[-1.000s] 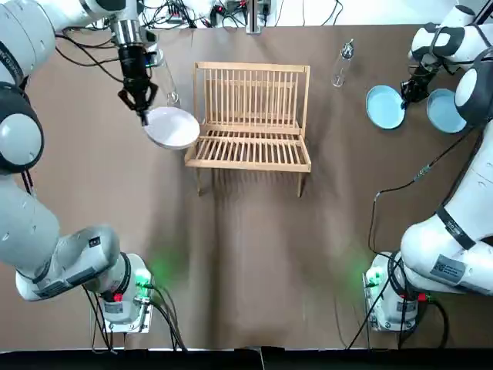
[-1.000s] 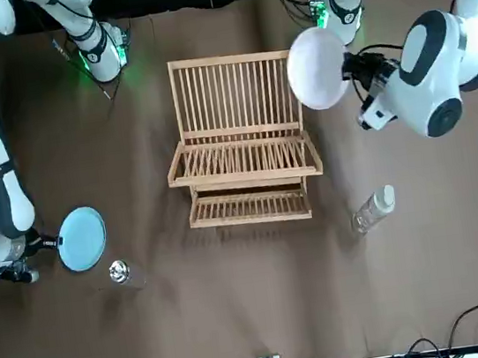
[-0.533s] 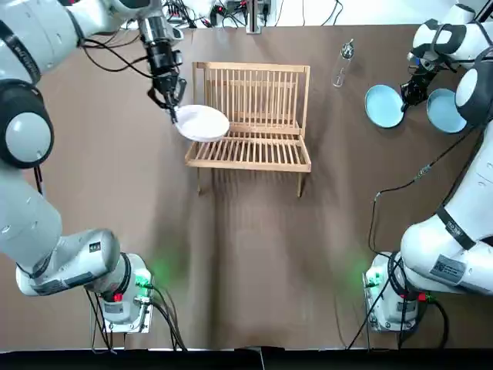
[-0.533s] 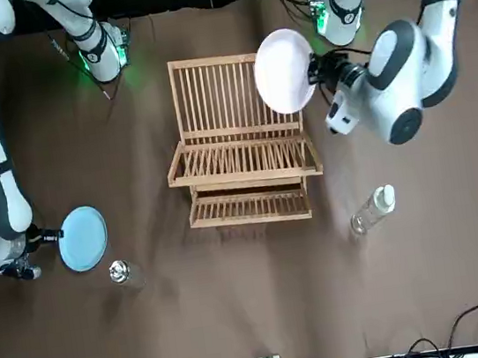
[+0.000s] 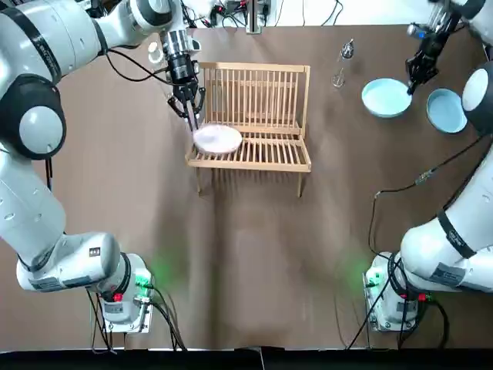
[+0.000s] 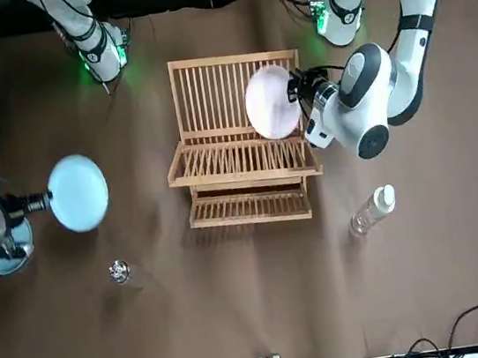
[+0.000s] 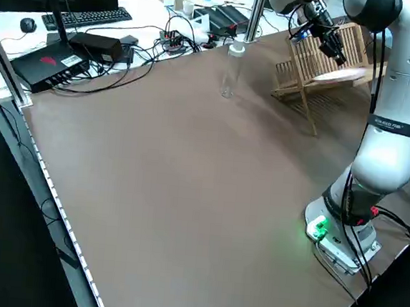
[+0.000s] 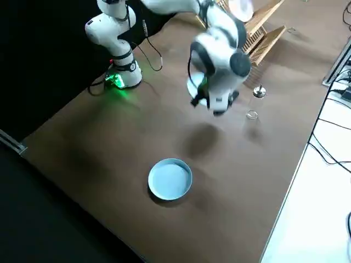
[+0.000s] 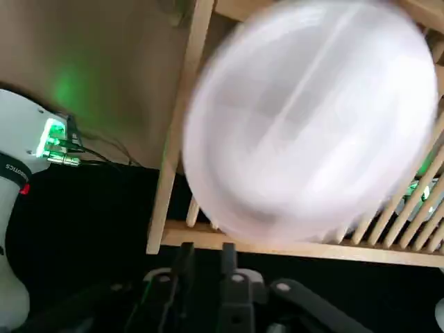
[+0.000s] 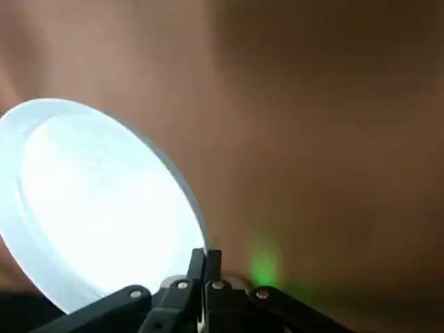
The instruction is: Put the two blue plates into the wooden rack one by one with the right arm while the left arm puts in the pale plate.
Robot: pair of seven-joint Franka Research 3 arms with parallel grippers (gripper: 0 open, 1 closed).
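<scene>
My left gripper (image 5: 187, 109) has opened and let go of the rim of the pale plate (image 5: 218, 139). The plate is tilted over the left part of the wooden rack (image 5: 266, 89), close against its slats (image 9: 416, 201) in the left wrist view. From the front, the pale plate (image 6: 272, 103) stands before the rack's back rail (image 6: 209, 94). At the far right my right gripper (image 5: 416, 75) is shut on the edge of one blue plate (image 5: 387, 98), held off the table (image 10: 90, 201). The second blue plate (image 5: 447, 110) lies flat beside it.
A clear bottle (image 6: 372, 209) lies beyond the rack on my left side. A small shaker (image 5: 343, 60) stands between the rack and the blue plates. Cables and electronics (image 7: 92, 47) line the table's far edge. Brown tabletop (image 5: 254, 254) stretches in front of the rack.
My left arm carried the pale plate to the right, from beside the rack to over its left slats. My right arm lifted its blue plate off the table.
</scene>
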